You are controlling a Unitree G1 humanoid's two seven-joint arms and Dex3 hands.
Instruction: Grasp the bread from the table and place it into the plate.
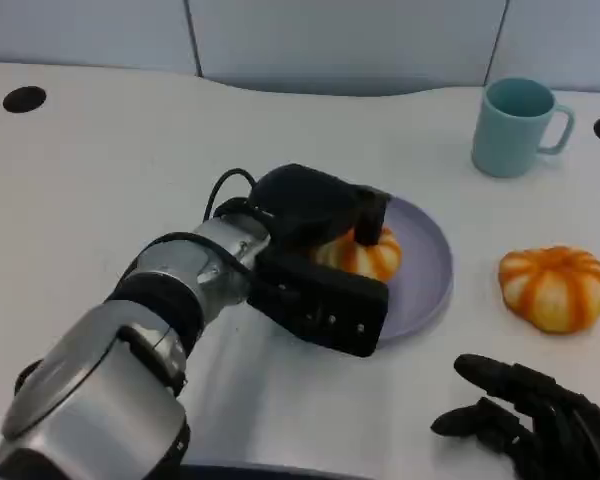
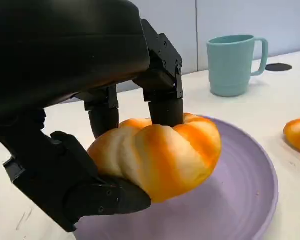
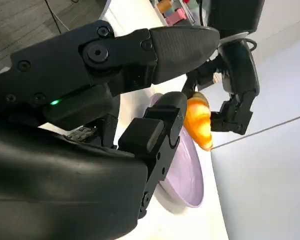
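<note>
Nearest to me, my right hand (image 1: 540, 420) hovers low over the white counter (image 1: 100, 200) at my right side, its black fingers (image 1: 490, 373) spread loosely and grasping nothing. Just ahead of it and a little farther out lies a second bread roll (image 1: 555, 288), orange and cream in stripes, sitting on the counter to the right of the plate and apart from its rim.

My left forearm (image 1: 170, 290) reaches in from the lower left across the counter, and my left hand (image 1: 330, 260) is over the near side of the lavender plate (image 1: 430, 270). That hand is clenched around the bread (image 2: 157, 155): in the left wrist view, fingers (image 2: 165, 107) press down on the top of the roll while the thumb (image 2: 97, 197) cups it from below. The bread is a glossy pumpkin-shaped roll, golden with paler ridges. It is within the plate's outline, over the plate's bowl and inside the rim. In the left wrist view a shadowed gap seems to show under it, but I cannot tell for sure whether its underside touches the plate. In the right wrist view the roll shows as an orange wedge pinched in the left hand beside the plate's edge.

Farther back, beyond the plate and to the right, a pale teal mug (image 1: 518, 126) stands upright on the counter, its handle turned to the right. Two dark round holes (image 1: 24, 98) sit in the counter's far corners.
</note>
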